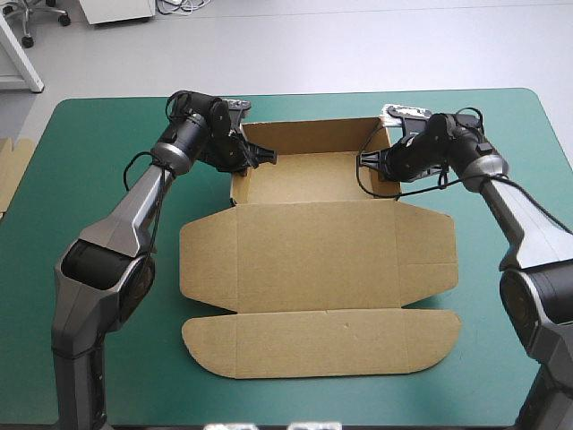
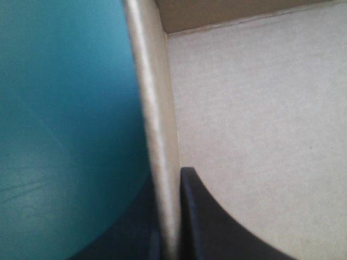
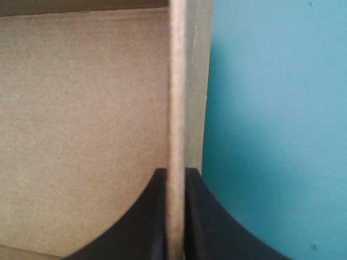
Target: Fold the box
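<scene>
The left gripper [image 2: 169, 187] is clenched on the left wall [image 2: 157, 119] of the box [image 1: 313, 260]. Of its two black fingers, one [image 2: 217, 227] stands inside the tray and the other is outside, over the teal-green cover [image 2: 54, 108]. The wall is upright between them.

The right gripper [image 3: 175, 173] grasps the right wall [image 3: 179, 81] in the same way: one finger [image 3: 146, 222] is on the tray side, one is on the cover side, and the board is pinched between the two.

In the high view the two grippers face each other across the tray, each at one side wall, and both arms reach in from the near corners of the table.

There is one box, brown, lying in the middle of the table. Its far part is an open tray with four walls raised: the back wall [image 1: 309, 134], the near wall and the two side walls. Toward the near edge, the lid [image 1: 313, 255] lies flat on the cover, with one side flap at each end. After it comes one long strip [image 1: 322, 345] with rounded ends, also flat.

At the table's left edge, an edge of more board [image 1: 13, 170] shows.
</scene>
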Controlling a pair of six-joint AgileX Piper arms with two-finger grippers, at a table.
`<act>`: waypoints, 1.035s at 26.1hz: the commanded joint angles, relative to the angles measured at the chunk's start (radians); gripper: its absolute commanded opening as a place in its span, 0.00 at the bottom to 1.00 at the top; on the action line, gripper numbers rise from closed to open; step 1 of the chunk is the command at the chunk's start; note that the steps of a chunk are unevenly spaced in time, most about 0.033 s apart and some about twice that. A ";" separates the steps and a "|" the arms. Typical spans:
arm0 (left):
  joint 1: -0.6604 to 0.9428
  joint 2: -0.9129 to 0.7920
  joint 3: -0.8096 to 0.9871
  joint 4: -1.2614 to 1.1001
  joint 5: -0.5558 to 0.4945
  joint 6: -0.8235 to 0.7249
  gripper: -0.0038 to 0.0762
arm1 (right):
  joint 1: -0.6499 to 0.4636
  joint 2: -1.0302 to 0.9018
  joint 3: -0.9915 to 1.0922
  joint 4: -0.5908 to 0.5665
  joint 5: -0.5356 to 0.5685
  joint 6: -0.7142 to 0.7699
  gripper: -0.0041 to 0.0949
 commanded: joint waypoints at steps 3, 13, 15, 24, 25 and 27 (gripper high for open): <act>-0.008 -0.059 -0.021 -0.042 0.014 -0.021 0.04 | 0.003 -0.010 -0.161 -0.028 0.078 -0.003 0.04; -0.008 -0.050 -0.021 0.089 0.014 -0.038 0.04 | 0.008 0.074 -0.324 -0.104 0.197 0.009 0.04; -0.008 -0.044 -0.021 0.117 0.016 -0.038 0.04 | 0.017 0.081 -0.324 -0.127 0.193 0.016 0.04; -0.008 0.013 -0.021 0.168 -0.039 -0.038 0.04 | 0.077 0.177 -0.326 -0.173 0.198 0.056 0.04; -0.008 0.020 -0.021 0.168 -0.044 -0.038 0.04 | 0.077 0.179 -0.326 -0.178 0.196 0.056 0.04; -0.010 0.031 -0.021 0.177 -0.057 -0.036 0.04 | 0.077 0.179 -0.326 -0.199 0.194 0.060 0.04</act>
